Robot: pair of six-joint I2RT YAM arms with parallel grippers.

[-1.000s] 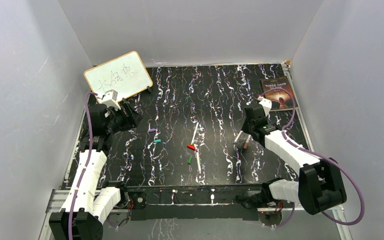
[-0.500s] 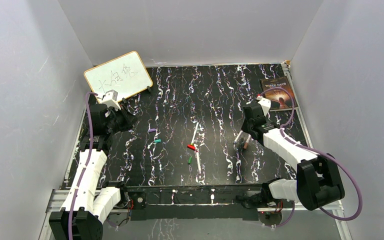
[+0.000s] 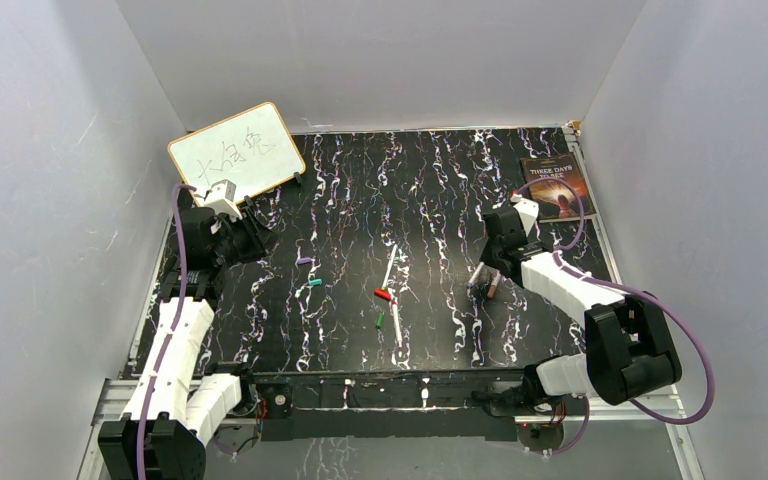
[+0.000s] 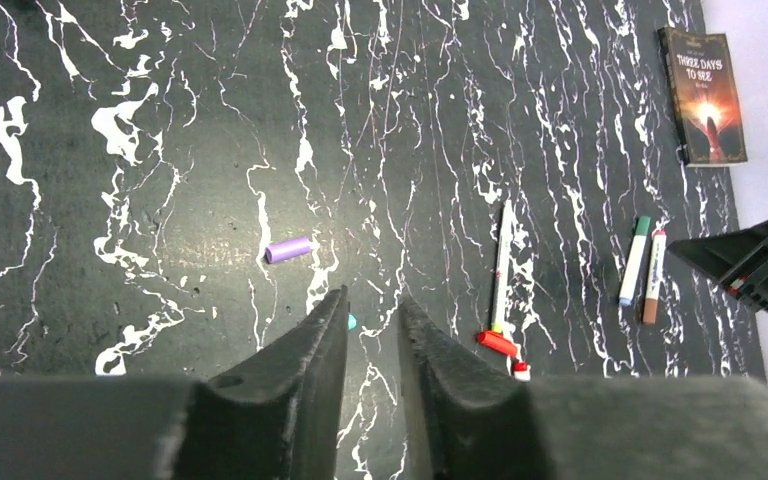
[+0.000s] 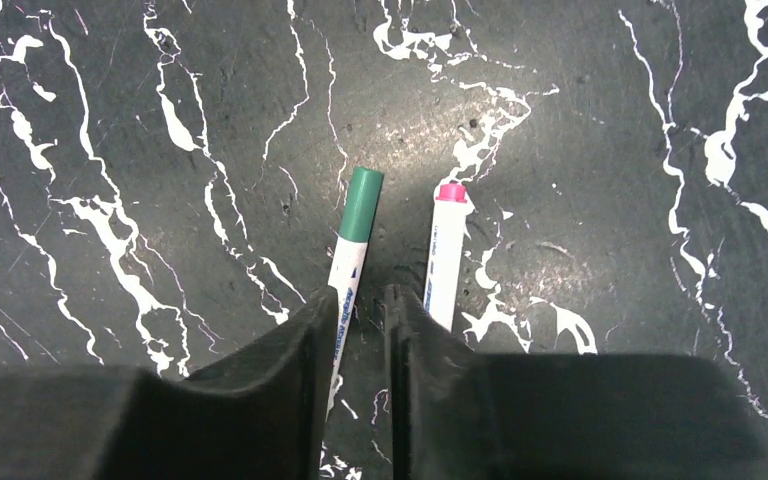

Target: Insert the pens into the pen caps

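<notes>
Green-capped pen (image 5: 352, 240), tail behind right end effector (image 5: 360, 300)

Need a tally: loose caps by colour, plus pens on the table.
purple cap: 1
teal cap: 1
red cap: 1
green cap: 1
pens: 4
Total: 8

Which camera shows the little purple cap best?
The left wrist view: the purple cap lies big and clear there, with nothing in front of it. The top view shows it only as a tiny purple speck. The right wrist view does not show it.
</notes>
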